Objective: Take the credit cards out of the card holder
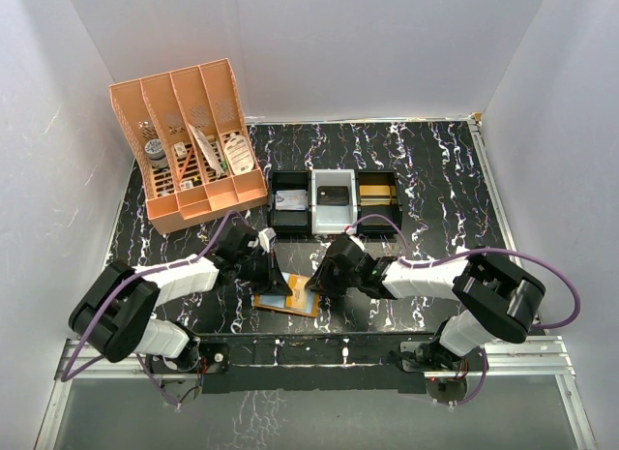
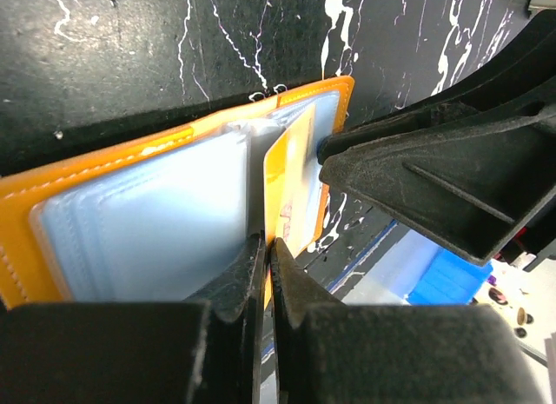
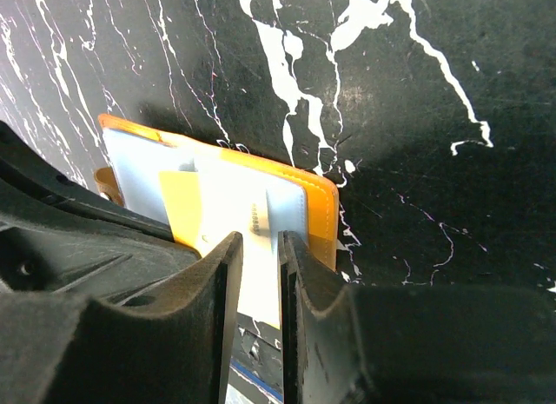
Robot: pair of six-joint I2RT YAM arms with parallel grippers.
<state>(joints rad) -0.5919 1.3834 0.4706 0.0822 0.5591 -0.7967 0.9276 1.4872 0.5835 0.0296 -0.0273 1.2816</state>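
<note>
The orange card holder (image 1: 298,306) lies open on the black marbled table between both arms, its pale blue inner sleeves (image 2: 148,221) facing up. A yellow credit card (image 2: 291,174) sticks up out of a sleeve near the fold. My left gripper (image 2: 267,244) is shut on that card's near edge. My right gripper (image 3: 259,239) stands over the holder's other half (image 3: 317,204). Its jaws are a narrow gap apart, with nothing seen clamped between them. One of its fingers (image 2: 408,169) touches the holder's orange rim. The yellow card (image 3: 182,208) also shows beside it.
A large orange slotted organizer (image 1: 189,145) stands at the back left. Behind the holder sits a row of three small bins: a black one (image 1: 288,203), a white one (image 1: 333,200) holding a black box, and a black one (image 1: 378,194) with a gold block. White walls enclose the table.
</note>
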